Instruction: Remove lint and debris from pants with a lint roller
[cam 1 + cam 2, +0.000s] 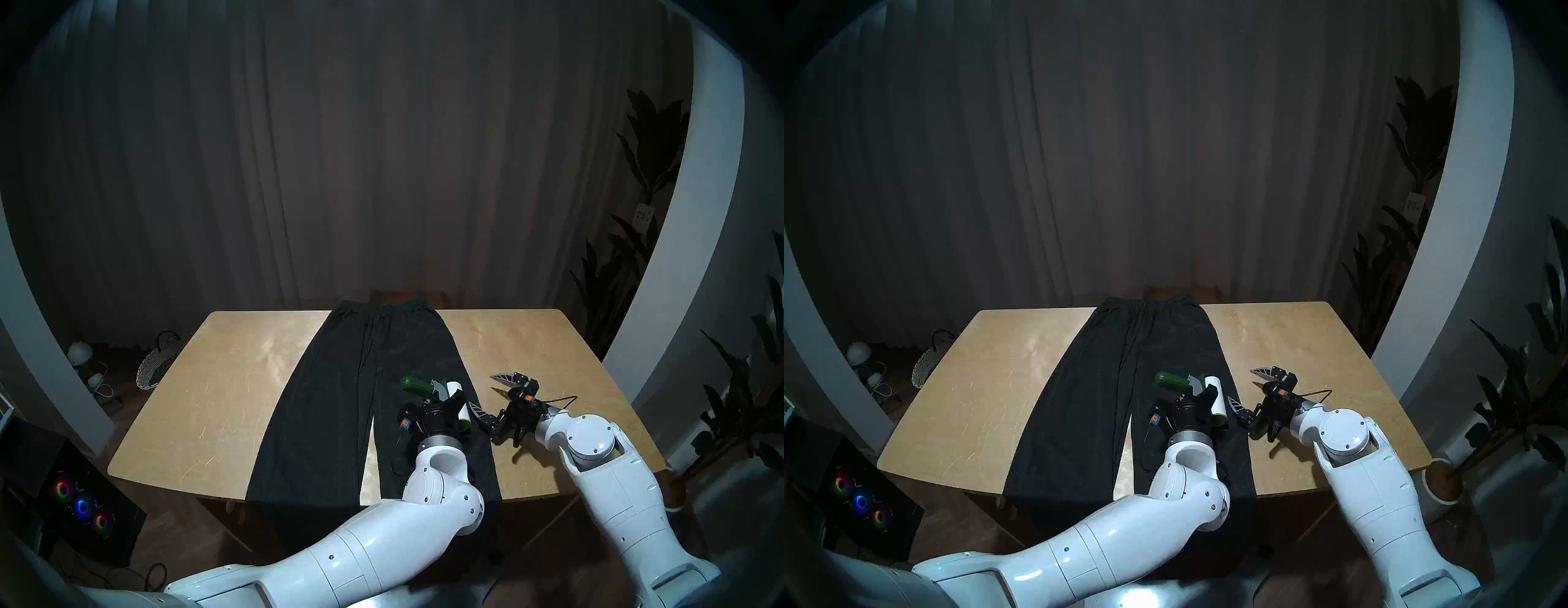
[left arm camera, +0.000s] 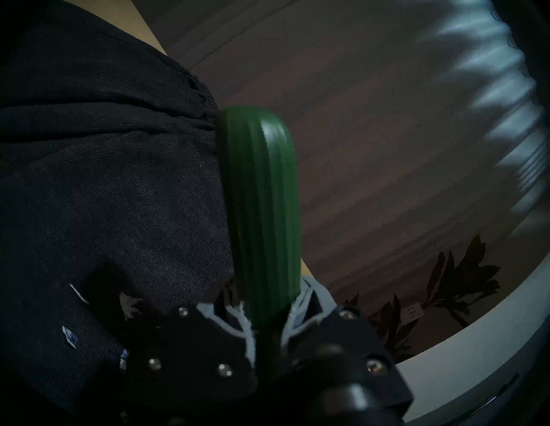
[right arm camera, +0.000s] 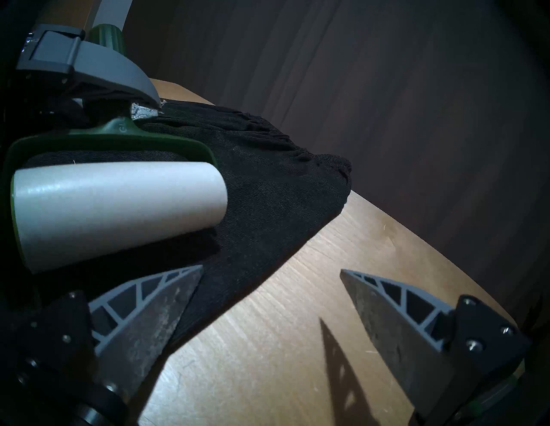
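The dark pants (image 1: 331, 403) lie flat on the wooden table (image 1: 212, 403), waistband at the far edge, leg ends hanging over the near edge. My left gripper (image 1: 437, 392) is shut on the dark green handle of the lint roller (image 1: 456, 392), above the pants' right leg. In the right wrist view the white roll (image 3: 119, 202) sits low over the fabric (image 3: 268, 193); contact is unclear. A few pale scraps of lint and debris (image 2: 70, 339) lie on the fabric (image 2: 104, 178) beside the left gripper (image 2: 268, 315). My right gripper (image 1: 490, 394) is open and empty at the pants' right edge.
A woven basket (image 1: 155, 365) and a lamp stand on the floor left of the table. A computer with glowing fans (image 1: 80, 505) is at the near left. Potted plants (image 1: 729, 403) stand at the right. A dark curtain hangs behind.
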Action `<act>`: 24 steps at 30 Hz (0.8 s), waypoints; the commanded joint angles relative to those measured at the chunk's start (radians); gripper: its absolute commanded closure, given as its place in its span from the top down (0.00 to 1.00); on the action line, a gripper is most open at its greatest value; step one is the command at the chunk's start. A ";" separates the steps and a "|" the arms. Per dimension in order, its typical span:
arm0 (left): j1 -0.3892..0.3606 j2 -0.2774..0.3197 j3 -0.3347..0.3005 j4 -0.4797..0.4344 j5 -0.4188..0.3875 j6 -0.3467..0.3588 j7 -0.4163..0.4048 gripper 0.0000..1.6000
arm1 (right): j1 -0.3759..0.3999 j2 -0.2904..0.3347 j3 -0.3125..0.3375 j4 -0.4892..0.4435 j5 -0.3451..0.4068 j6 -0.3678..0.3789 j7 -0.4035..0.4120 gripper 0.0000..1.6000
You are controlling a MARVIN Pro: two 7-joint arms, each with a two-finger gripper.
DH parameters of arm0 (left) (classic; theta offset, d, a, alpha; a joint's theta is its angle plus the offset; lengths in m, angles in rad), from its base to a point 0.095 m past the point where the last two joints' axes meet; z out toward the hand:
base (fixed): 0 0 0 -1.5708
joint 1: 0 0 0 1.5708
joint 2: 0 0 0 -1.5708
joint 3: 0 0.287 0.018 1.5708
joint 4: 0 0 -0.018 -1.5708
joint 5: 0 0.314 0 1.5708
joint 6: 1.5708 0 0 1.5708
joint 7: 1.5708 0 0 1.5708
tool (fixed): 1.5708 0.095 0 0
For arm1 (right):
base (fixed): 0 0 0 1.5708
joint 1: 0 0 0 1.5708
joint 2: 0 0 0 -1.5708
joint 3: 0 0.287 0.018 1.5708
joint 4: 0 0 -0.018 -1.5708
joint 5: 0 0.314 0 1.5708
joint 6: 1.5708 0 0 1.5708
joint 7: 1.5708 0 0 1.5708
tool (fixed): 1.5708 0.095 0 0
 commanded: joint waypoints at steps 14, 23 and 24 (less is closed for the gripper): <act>-0.059 0.000 0.013 -0.021 0.074 0.084 0.168 0.00 | 0.001 -0.001 -0.019 0.002 -0.022 0.003 -0.003 1.00; -0.060 0.049 0.033 -0.050 0.135 0.133 0.248 0.00 | 0.001 -0.002 -0.027 0.004 -0.029 0.009 -0.002 1.00; -0.062 0.057 0.040 -0.056 0.148 0.144 0.256 0.00 | 0.000 -0.002 -0.028 0.005 -0.029 0.008 -0.002 1.00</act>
